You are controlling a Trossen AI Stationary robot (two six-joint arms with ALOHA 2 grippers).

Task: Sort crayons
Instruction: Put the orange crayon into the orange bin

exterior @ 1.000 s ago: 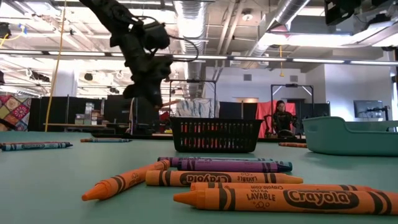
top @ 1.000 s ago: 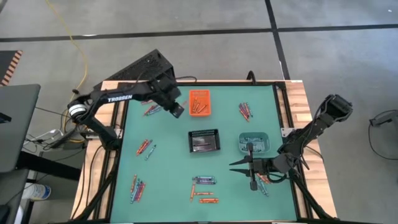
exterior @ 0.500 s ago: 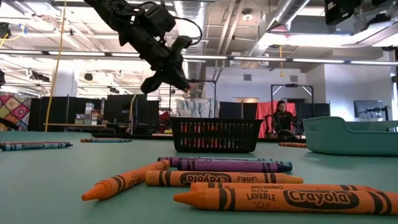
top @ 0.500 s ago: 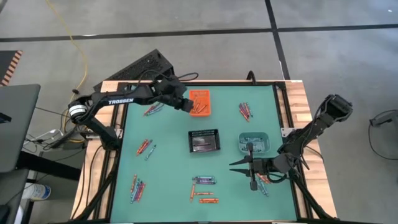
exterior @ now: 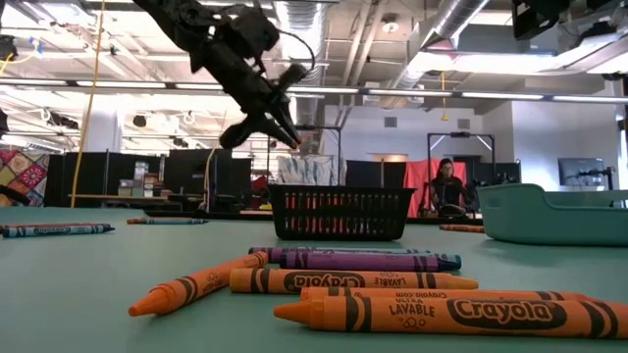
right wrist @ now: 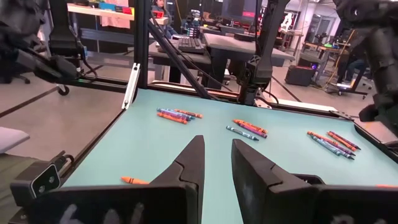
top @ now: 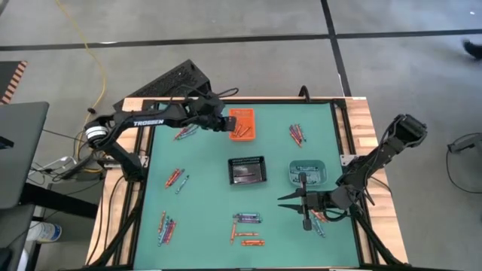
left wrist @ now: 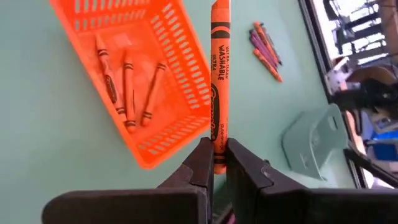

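My left gripper [top: 228, 125] hangs over the left rim of the orange bin [top: 242, 124] at the table's far side, shut on an orange crayon [left wrist: 219, 74]. Three orange crayons [left wrist: 127, 87] lie in that bin [left wrist: 168, 37]. My right gripper [top: 285, 201] stands open and level near the teal bin [top: 307, 172], with nothing between its fingers [right wrist: 189, 158]. Loose crayons lie in small groups on the green mat: far left [top: 184, 132], far right [top: 297, 134], left [top: 175, 178], near left [top: 166, 226] and near middle [top: 247, 228]. My left gripper pinches the orange crayon's near end [left wrist: 217, 146] between its two fingers. The crayon runs on past the fingertips along their line. The fingers slant down from the table's left toward the orange bin. The crayon is lifted clear, its free end [left wrist: 220, 9] over the bin.
A black mesh bin [top: 248, 170] stands mid-table; in the low view it [exterior: 339, 213] sits behind the nearest crayons [exterior: 392, 294]. The teal bin [exterior: 554, 214] holds a few crayons. A person sits in the room beyond the table [exterior: 446, 186].
My left gripper has moved toward the table's right edge, up to the orange bin, and has rolled and tipped from pointing down to slanting forward. The orange crayon stays in its shut fingers.
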